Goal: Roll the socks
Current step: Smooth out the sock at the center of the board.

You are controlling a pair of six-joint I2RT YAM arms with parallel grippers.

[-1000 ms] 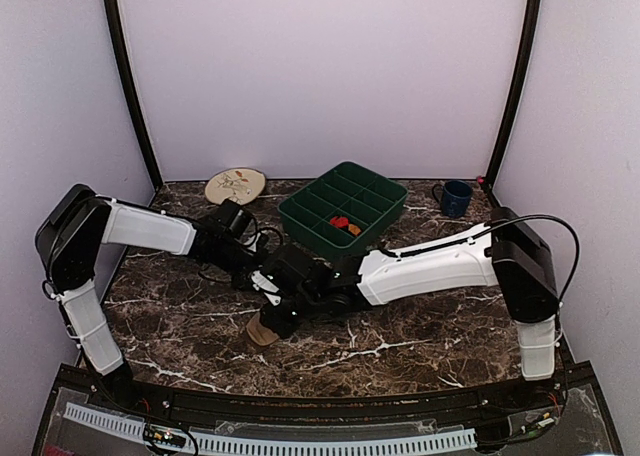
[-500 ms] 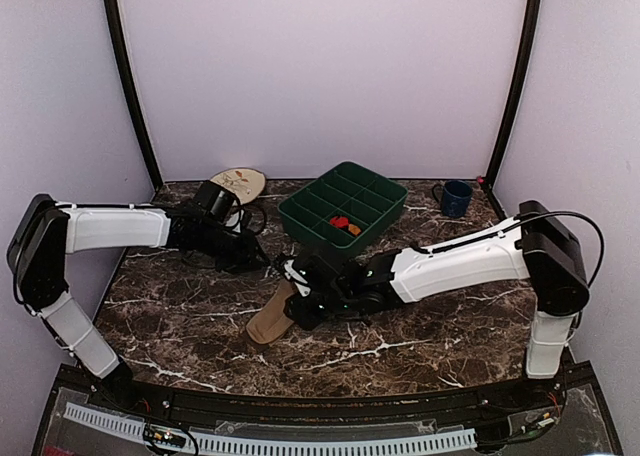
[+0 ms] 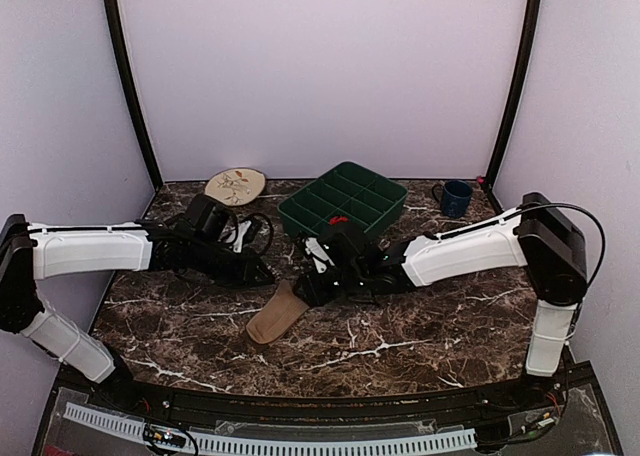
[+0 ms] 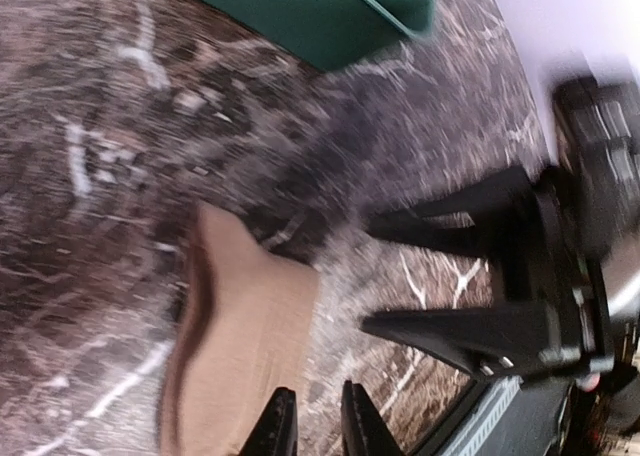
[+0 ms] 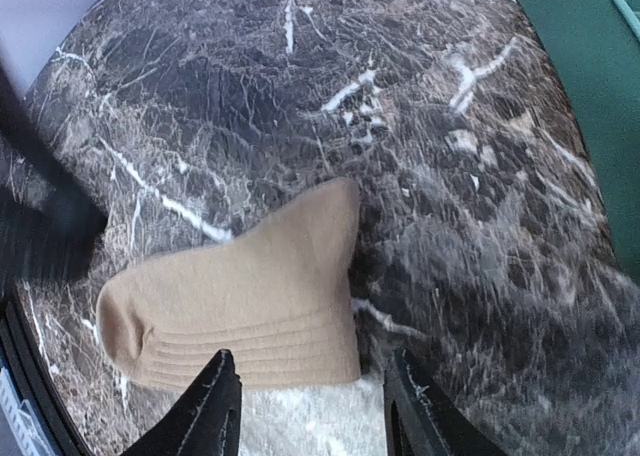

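Observation:
The tan sock (image 3: 277,314) lies flat and unrolled on the marble table, free of both grippers. It also shows in the left wrist view (image 4: 240,346) and in the right wrist view (image 5: 240,296). My left gripper (image 3: 262,274) hovers at its upper left. The left gripper's jaws (image 4: 312,428) are almost together over the sock's edge and hold nothing. My right gripper (image 3: 308,287) is open and empty just above the sock's cuff end (image 5: 311,358). A small red bit of the argyle sock (image 3: 338,219) shows in the tray, mostly hidden by the right arm.
A green divided tray (image 3: 352,192) stands behind the grippers. It also shows in the left wrist view (image 4: 330,16) and in the right wrist view (image 5: 590,96). A beige leaf plate (image 3: 235,185) sits at the back left, a blue mug (image 3: 456,197) at the back right.
The right gripper let go of the tan sock and drew back up and right, leaving it longer and flat. The left arm moved up.

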